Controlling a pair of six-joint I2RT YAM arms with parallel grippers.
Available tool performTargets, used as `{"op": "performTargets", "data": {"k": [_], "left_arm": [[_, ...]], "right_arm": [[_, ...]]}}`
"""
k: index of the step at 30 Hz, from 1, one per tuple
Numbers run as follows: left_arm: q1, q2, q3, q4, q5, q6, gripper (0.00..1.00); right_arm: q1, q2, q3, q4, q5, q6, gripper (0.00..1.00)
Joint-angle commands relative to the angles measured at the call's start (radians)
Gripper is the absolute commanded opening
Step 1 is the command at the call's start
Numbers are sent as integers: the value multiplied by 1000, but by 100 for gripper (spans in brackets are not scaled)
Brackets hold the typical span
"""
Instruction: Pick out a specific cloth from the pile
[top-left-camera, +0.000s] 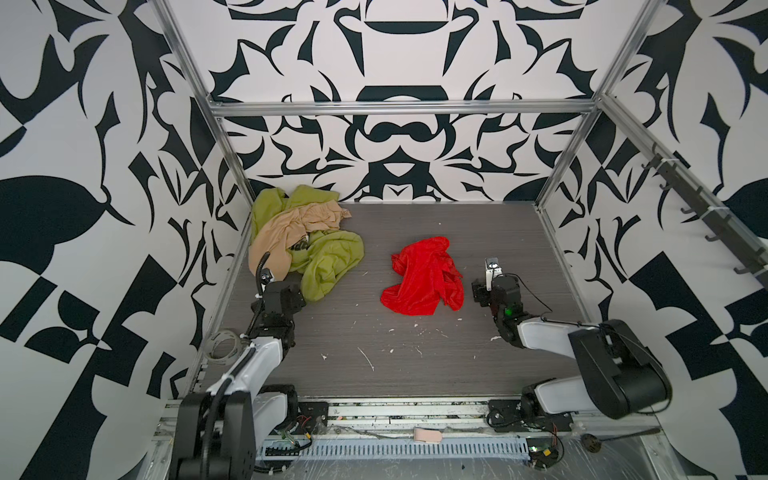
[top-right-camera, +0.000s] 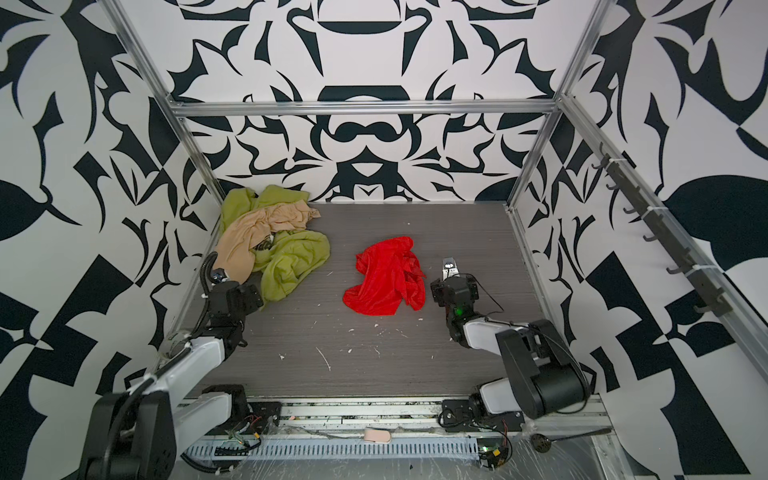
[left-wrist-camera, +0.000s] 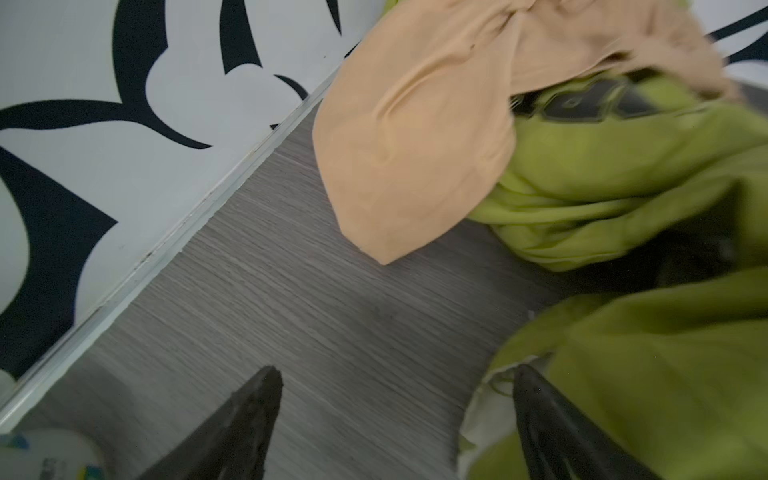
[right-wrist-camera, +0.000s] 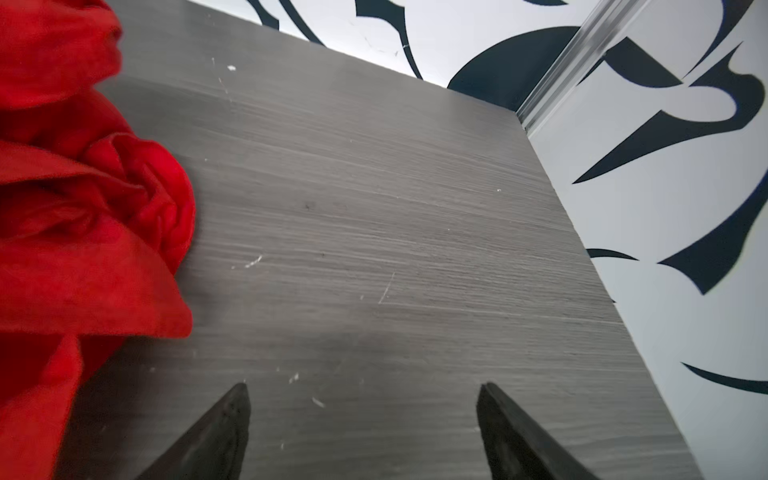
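Observation:
The cloth (top-left-camera: 424, 278), bright red and crumpled, lies alone on the middle of the grey table (top-left-camera: 374, 345), apart from the pile; both top views show it (top-right-camera: 388, 276). The pile, an olive-green cloth (top-left-camera: 328, 262) with a beige cloth (top-left-camera: 282, 232) over it, sits in the back left corner. My left gripper (left-wrist-camera: 397, 374) is open at the pile's near edge, with one fingertip (left-wrist-camera: 536, 399) over the green cloth (left-wrist-camera: 644, 374) and the other over bare table. My right gripper (right-wrist-camera: 363, 386) is open and empty over bare table, just right of the red cloth (right-wrist-camera: 83, 249).
Patterned black-and-white walls and aluminium frame posts (top-left-camera: 232, 166) close in the table on three sides. A rail of dark hooks (top-left-camera: 685, 195) runs along the right wall. Small white scraps (top-left-camera: 368, 359) dot the near table. A cable tray (top-left-camera: 390, 449) runs along the front.

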Motion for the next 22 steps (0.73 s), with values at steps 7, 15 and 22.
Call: {"op": "performTargets", "data": {"k": [7, 15, 22], "left_arm": [[22, 125, -15, 381, 101, 146, 90], [33, 131, -30, 438, 229, 191, 88], [34, 136, -36, 461, 285, 214, 87]], "right_arm": [[-88, 118, -64, 382, -19, 57, 99], [-88, 122, -16, 275, -16, 67, 100], [-97, 112, -27, 287, -46, 57, 100]]}}
